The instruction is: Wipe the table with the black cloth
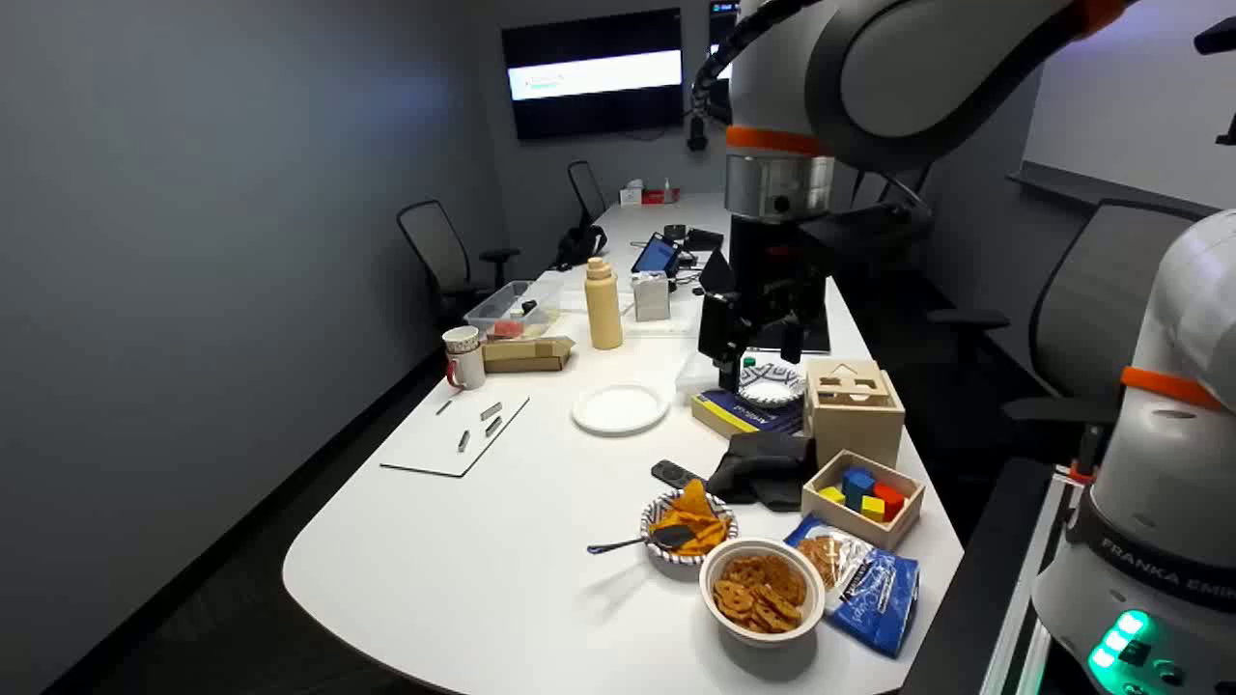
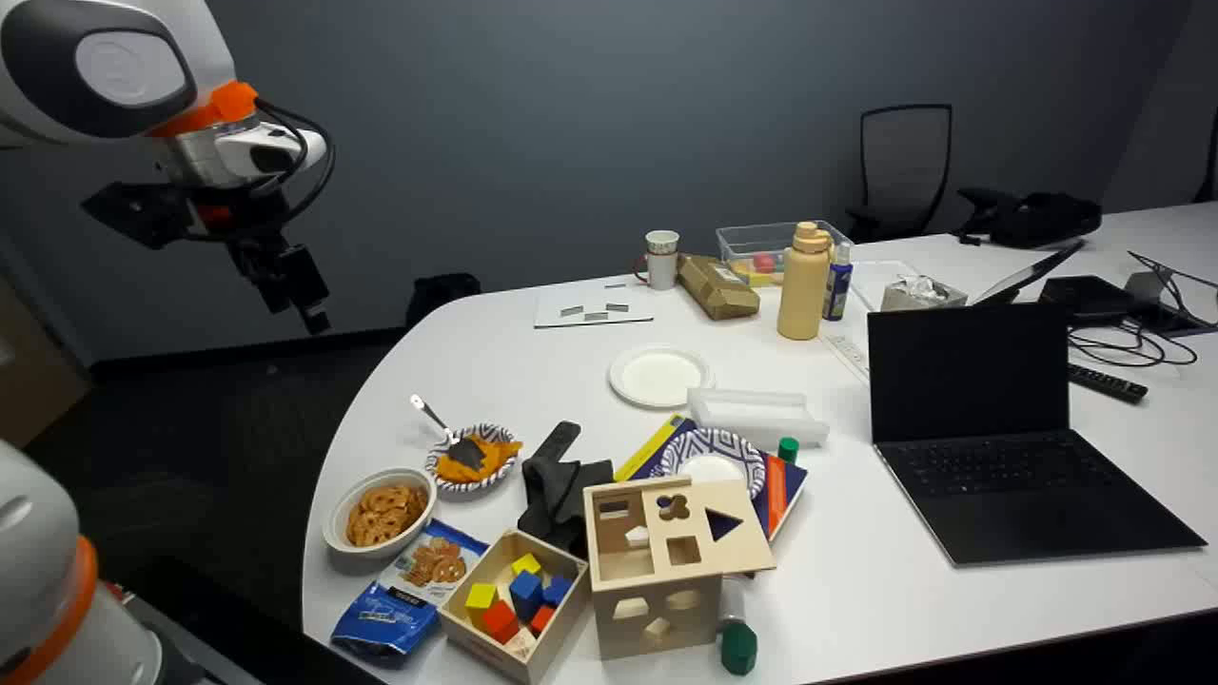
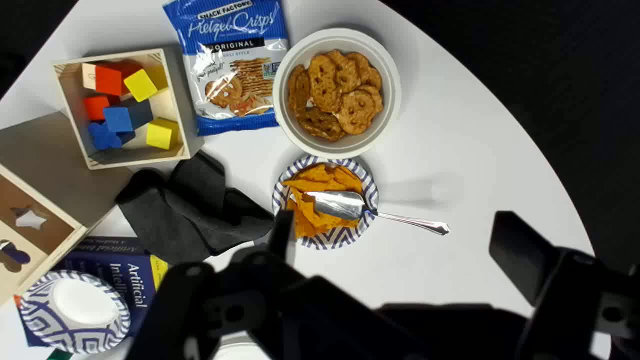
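The black cloth (image 1: 766, 470) lies crumpled on the white table (image 1: 463, 579), beside the wooden shape box and the block tray. It also shows in an exterior view (image 2: 554, 497) and in the wrist view (image 3: 192, 210), left of the chip bowl. My gripper (image 1: 761, 357) is high above the table with its fingers apart and nothing between them. In an exterior view the gripper (image 2: 303, 309) hangs in the air, well above the tabletop. In the wrist view the open gripper (image 3: 400, 240) has the spoon handle and bare tabletop visible below and between its fingers.
A bowl of chips (image 3: 310, 225) with a server spoon (image 3: 340, 204), a pretzel bowl (image 3: 392, 115) and a pretzel bag (image 3: 232, 47) stand near the cloth. The block tray (image 2: 476, 639), shape box (image 2: 657, 609), book (image 1: 719, 417), white plate (image 1: 618, 410) and laptop (image 2: 971, 381) also occupy the table.
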You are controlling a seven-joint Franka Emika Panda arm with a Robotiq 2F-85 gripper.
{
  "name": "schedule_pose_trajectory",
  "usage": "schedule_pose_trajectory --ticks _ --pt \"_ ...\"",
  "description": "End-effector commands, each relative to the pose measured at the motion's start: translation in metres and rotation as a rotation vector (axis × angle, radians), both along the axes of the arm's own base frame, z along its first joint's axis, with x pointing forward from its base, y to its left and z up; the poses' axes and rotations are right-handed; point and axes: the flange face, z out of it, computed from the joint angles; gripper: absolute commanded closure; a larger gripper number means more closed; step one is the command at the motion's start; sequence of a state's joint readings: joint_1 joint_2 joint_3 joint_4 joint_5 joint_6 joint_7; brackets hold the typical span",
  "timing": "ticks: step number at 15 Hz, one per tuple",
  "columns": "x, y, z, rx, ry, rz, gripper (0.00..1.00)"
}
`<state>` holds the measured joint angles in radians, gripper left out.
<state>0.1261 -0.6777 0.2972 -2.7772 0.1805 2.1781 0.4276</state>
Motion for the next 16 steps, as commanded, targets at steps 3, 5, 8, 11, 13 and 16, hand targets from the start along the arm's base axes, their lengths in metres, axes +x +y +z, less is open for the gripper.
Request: schedule_pose_trajectory --ticks 3,5,8,11,13,16 --pt "0.007 -0.01 0.005 -0.008 -0.027 -0.011 0.0" --pt "0.015 -0.026 0.008 -0.016 -0.049 -0.019 0.0" --pt "0.037 -0.061 0.002 -0.033 -0.09 -0.038 0.0" --pt "0.064 -0.096 -0.024 -0.056 -0.133 -0.042 0.0" --pt "0.078 -0.122 -0.058 -0.065 -0.121 -0.073 0.0" --pt "0.09 -0.161 -0.108 -0.07 -0.109 -0.134 0.0"
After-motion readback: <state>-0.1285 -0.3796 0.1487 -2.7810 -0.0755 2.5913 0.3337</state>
